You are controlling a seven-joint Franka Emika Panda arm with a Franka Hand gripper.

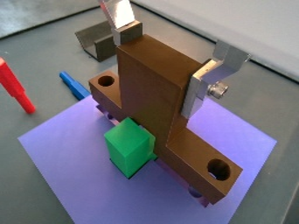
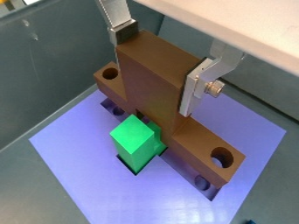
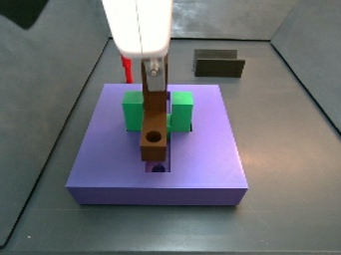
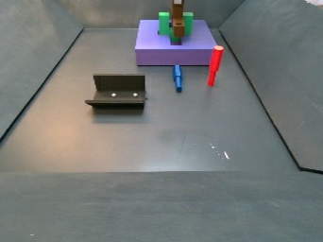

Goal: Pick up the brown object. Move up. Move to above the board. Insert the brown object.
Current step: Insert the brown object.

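The brown object point(image 1: 152, 105) point(image 2: 152, 98) stands with its tall upright part over a long base bar that has a round hole at each end. The bar is held above the lengthwise groove of the purple-blue board point(image 1: 70, 166) point(image 2: 82, 175) point(image 3: 200, 149) point(image 4: 158, 52), passing through the green U-shaped block point(image 1: 128, 144) point(image 2: 138, 138) point(image 3: 134, 110). My gripper point(image 1: 162, 66) point(image 2: 160, 61) point(image 3: 155, 75) is directly over the board, shut on the brown object's upright part, one silver finger on each side. In a side view the brown object point(image 3: 156, 134) runs along the board's middle.
A red peg point(image 1: 14, 87) point(image 4: 214, 64) stands and a blue peg point(image 1: 73, 85) point(image 4: 178, 77) lies on the grey floor beside the board. The dark fixture point(image 1: 96, 39) point(image 3: 218, 64) point(image 4: 117, 92) stands apart from the board. Grey walls enclose the floor.
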